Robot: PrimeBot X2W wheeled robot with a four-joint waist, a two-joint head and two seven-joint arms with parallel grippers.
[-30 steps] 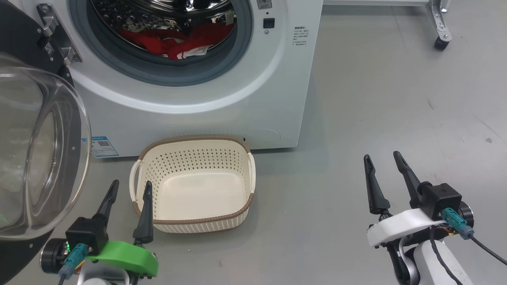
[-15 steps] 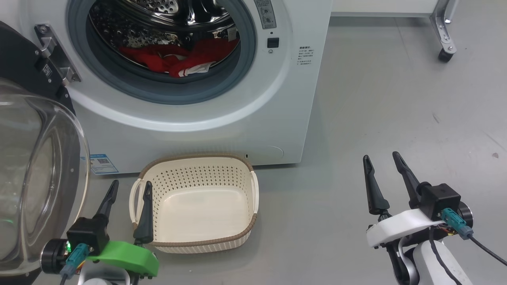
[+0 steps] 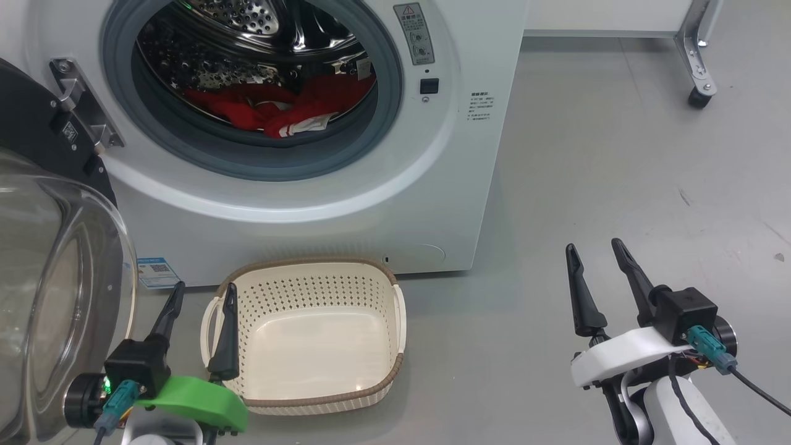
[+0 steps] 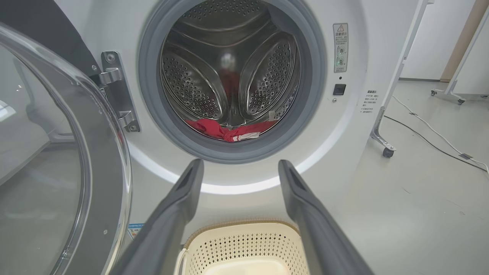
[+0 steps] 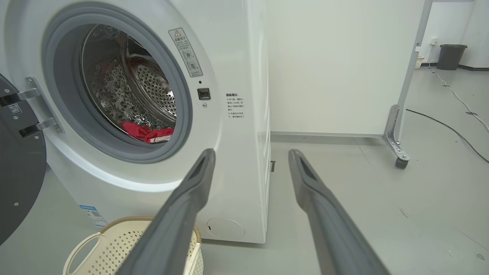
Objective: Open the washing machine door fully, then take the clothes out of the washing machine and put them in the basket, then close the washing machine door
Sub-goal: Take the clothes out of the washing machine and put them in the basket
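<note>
The white washing machine [image 3: 346,204] stands open, its black door [image 3: 37,130] with the clear glass bowl [image 3: 62,296] swung out at the left. Red clothes [image 3: 290,108] with a white patch lie low in the steel drum [image 4: 229,76]; the same clothes [image 4: 225,130] [image 5: 147,133] appear in both wrist views. An empty cream basket [image 3: 309,334] sits on the floor before the machine. My left gripper [image 3: 201,293] is open by the basket's left handle. My right gripper [image 3: 593,253] is open over bare floor, right of the basket. Neither holds anything.
Grey floor [image 3: 618,154] stretches to the right of the machine. A metal frame leg on a castor [image 3: 698,96] stands at the far right. A cable [image 5: 447,126] runs across the floor behind it, and a dark bin [image 5: 452,55] stands far back.
I have rolled forward toward the machine, so machine and basket sit lower in view and more of the drum shows. Both grippers stay open and have moved forward with me.
</note>
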